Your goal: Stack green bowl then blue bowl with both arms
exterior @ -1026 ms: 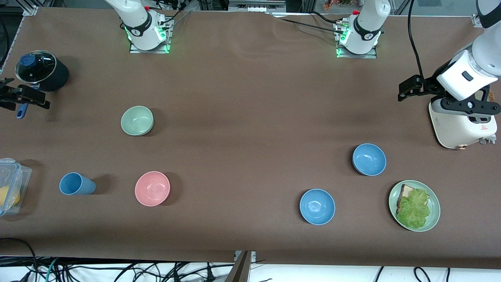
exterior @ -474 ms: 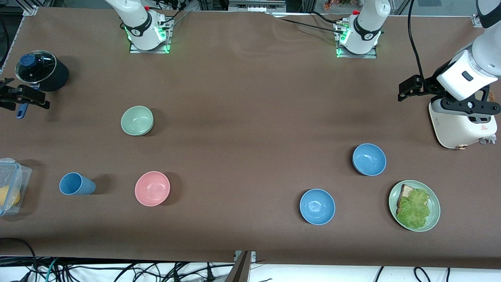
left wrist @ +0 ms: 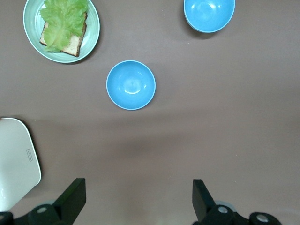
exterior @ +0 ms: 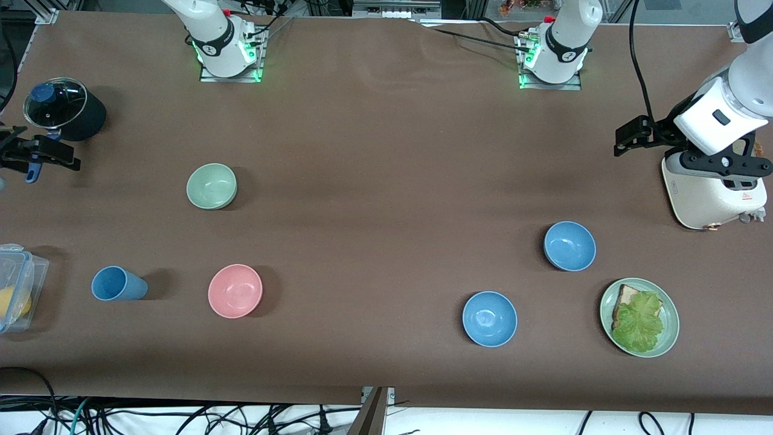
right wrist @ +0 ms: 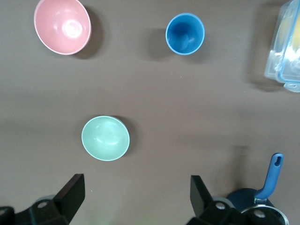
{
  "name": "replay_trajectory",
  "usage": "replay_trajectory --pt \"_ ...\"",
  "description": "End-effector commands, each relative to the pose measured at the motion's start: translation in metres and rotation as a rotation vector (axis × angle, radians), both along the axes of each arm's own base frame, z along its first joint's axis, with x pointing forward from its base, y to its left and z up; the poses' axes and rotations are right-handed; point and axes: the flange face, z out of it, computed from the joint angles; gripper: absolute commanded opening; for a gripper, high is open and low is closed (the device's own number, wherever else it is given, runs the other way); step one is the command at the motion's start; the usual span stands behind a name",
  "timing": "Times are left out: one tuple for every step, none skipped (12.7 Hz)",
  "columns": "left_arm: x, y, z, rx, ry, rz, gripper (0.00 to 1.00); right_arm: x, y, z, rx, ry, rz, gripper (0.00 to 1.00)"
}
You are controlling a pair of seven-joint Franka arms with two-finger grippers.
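The pale green bowl [exterior: 211,186] [right wrist: 105,138] sits upright and empty toward the right arm's end of the table. Two look-alike blue bowls sit toward the left arm's end: one blue bowl [exterior: 569,246] [left wrist: 131,85] and a second blue bowl [exterior: 490,318] [left wrist: 209,15] nearer the front camera. My right gripper [exterior: 36,154] [right wrist: 137,194] hangs open and empty by the table's end, beside a pot. The left gripper [exterior: 628,138] [left wrist: 138,197] hovers open and empty over bare table beside a toaster.
A pink bowl [exterior: 235,290] and a blue cup [exterior: 118,284] lie nearer the camera than the green bowl. A green plate [exterior: 669,338] holds bread and lettuce. A white toaster [exterior: 712,193], a lidded pot [exterior: 60,109] and a plastic container [exterior: 15,287] stand at the table's ends.
The right gripper has shifted very slightly beside the pot. The left arm and all bowls are where they were.
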Motion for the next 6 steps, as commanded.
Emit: replay_trajectory --pt "0.003 0.001 0.007 0.025 0.001 0.003 1.0 0.007 -0.002 -0.021 -0.013 0.041 0.002 0.99" --pt "0.003 0.001 0.007 0.025 0.001 0.003 1.0 0.013 -0.006 -0.041 -0.014 0.072 0.0 0.99" --pt "0.003 -0.001 0.007 0.025 0.001 0.0 1.0 0.016 -0.011 -0.062 -0.01 0.11 -0.008 0.99" --pt "0.003 -0.001 0.007 0.025 0.001 0.0 1.0 0.022 -0.016 -0.092 0.006 0.159 -0.025 0.99" --pt "0.003 -0.001 0.007 0.025 0.001 0.0 1.0 0.025 -0.017 -0.113 0.008 0.186 -0.035 0.99" --pt "0.003 -0.001 0.007 0.025 0.001 -0.002 1.0 0.028 -0.017 -0.128 0.011 0.201 -0.043 0.99"
